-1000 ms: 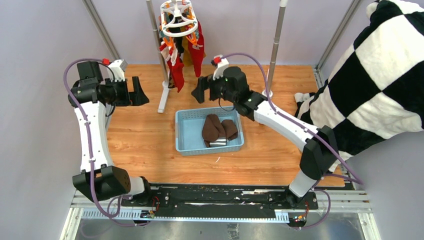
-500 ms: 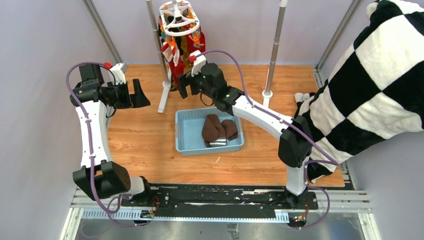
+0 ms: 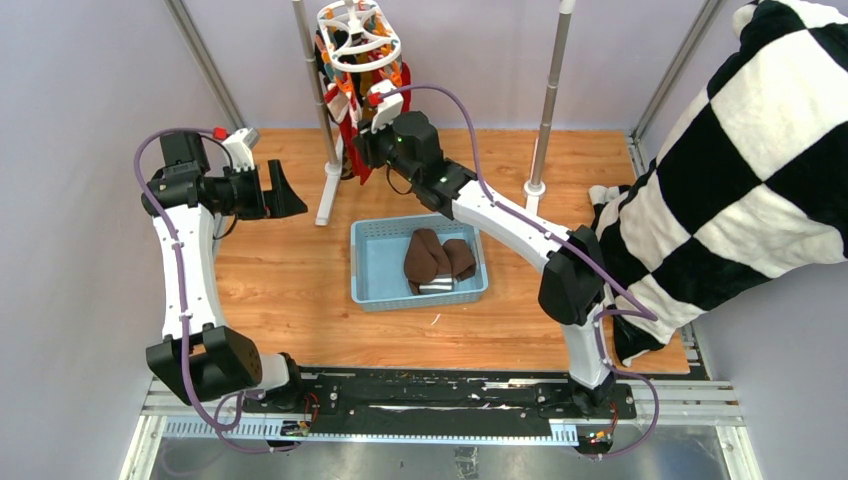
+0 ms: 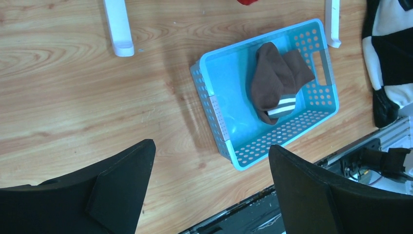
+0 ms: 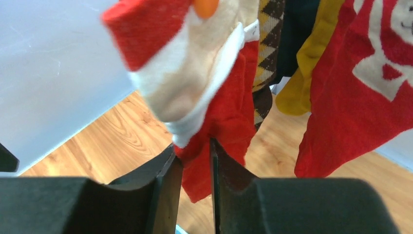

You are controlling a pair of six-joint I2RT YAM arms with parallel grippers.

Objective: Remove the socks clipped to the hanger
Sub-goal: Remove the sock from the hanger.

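The white ring hanger point(image 3: 358, 35) hangs at the back from the rail, with the socks point(image 3: 350, 100) clipped under it. In the right wrist view a red sock with a white cuff point(image 5: 229, 112) dangles from an orange peg point(image 5: 204, 6). My right gripper point(image 5: 192, 151) is shut on its lower red part. Beside it hang an argyle sock point(image 5: 268, 34), a mustard sock point(image 5: 311, 63), a dark sock point(image 5: 297, 24) and another red sock point(image 5: 360, 97). My left gripper point(image 4: 212, 146) hovers open and empty over the table, left of the stand.
A blue basket point(image 3: 365, 265) with brown socks point(image 3: 430, 258) in it sits mid-table, below the hanger. The grey rail stand's poles point(image 3: 315, 90) and white feet point(image 3: 328, 195) stand at the back. A checkered blanket point(image 3: 740, 150) fills the right side.
My right arm has swung left and up to the hanger, and its jaws have closed from wide open onto the red sock. The left arm has barely moved.
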